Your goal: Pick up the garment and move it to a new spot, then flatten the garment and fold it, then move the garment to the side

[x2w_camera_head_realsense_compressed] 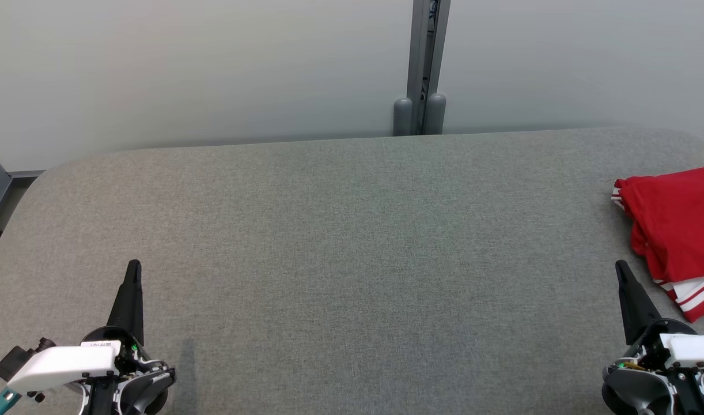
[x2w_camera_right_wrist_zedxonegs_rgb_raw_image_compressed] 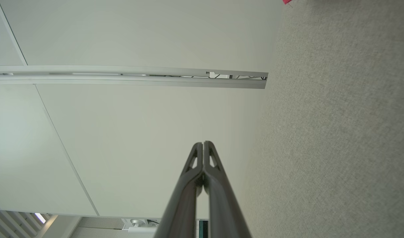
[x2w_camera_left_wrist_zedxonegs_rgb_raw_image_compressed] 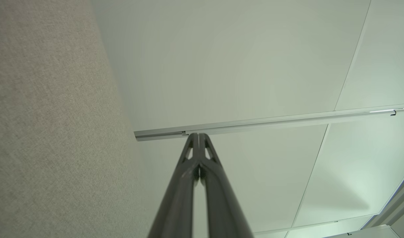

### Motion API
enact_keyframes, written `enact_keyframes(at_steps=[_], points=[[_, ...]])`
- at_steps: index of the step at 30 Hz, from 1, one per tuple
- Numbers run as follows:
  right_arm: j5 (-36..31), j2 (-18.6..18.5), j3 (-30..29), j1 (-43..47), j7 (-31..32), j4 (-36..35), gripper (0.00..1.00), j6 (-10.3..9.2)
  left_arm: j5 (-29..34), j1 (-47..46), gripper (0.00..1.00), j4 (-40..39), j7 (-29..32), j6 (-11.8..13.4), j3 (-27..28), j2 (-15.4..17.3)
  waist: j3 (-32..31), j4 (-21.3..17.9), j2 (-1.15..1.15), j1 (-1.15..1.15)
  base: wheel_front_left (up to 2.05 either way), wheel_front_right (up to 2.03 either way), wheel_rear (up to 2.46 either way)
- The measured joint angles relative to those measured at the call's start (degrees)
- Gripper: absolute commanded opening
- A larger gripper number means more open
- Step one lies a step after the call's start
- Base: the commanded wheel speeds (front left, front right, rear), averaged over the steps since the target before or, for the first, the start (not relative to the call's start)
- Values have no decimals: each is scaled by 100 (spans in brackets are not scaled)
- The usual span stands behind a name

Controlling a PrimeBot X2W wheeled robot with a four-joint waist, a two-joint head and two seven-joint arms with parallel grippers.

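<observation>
A grey fabric-covered table (x2w_camera_head_realsense_compressed: 352,242) with rounded corners stretches across the head view, backed by a pale panelled wall (x2w_camera_head_realsense_compressed: 214,69) and a grey post (x2w_camera_head_realsense_compressed: 424,69) behind the far edge.

In the left wrist view, the left gripper's (x2w_camera_left_wrist_zedxonegs_rgb_raw_image_compressed: 198,136) two dark fingers (x2w_camera_left_wrist_zedxonegs_rgb_raw_image_compressed: 180,198) are pressed together at the tips, with nothing between them. The right gripper (x2w_camera_right_wrist_zedxonegs_rgb_raw_image_compressed: 203,143) is the same in its own wrist view, tips meeting and empty. Both grippers hover low over the near edge of the table, one at each near corner, pointing away from the robot towards the wall.

The broad middle of the table between them holds nothing. The red garment (x2w_camera_head_realsense_compressed: 680,225), trimmed with white stripes, lies at the table's right edge, just beyond and to the right of the right gripper and not touching it. It sits as a compact, layered bundle rather than spread flat, and part of it runs off the edge of the head view.

Two readings fit. The layering and the side placement suggest that the folding and the final move aside may already be done. However, the edges look loose and uneven, so it could equally be a heap awaiting pickup. If it is a heap, every step remains, starting with a reach by the right arm.
</observation>
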Motion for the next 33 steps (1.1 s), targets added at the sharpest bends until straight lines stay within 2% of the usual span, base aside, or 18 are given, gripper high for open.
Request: enact_keyframes(at_steps=[33], points=[[-1, 2, -2, 0, 1, 0, 0, 0, 10, -1, 0, 0, 5, 0, 7, -4, 0, 0, 0, 0, 0, 0, 0]])
